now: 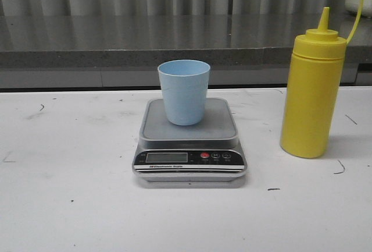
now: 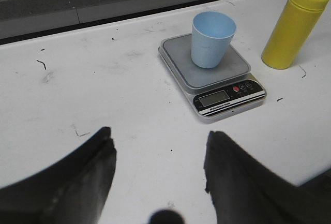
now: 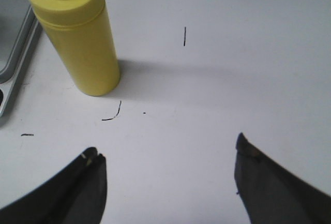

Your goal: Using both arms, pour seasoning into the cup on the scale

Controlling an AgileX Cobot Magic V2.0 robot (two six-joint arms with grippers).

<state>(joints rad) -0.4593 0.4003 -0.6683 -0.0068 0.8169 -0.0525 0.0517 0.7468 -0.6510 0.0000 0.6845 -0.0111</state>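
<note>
White surface [image 1: 70,205], seen from my remote station: it carries every task object, and neither arm appears in the front view. Digital kitchen scale [image 1: 190,141], centre: I cannot read its display, so I cannot tell whether it is switched on or zeroed. Yellow squeeze bottle [image 1: 310,98], upright to the scale's right, apart from it, cap off and hanging on its strap; its fill level is hidden by the opaque wall. I judge it tall enough to topple under an off-centre grasp, and a hard squeeze could overshoot the cup. Light blue cup [image 1: 184,92], upright on the platform; it looks light, so a nozzle bump could shift or tip it. Left gripper [image 2: 160,146] and right gripper [image 3: 168,157]: left jaws part open, right jaws open, holding nothing, both well short of the objects.
</note>
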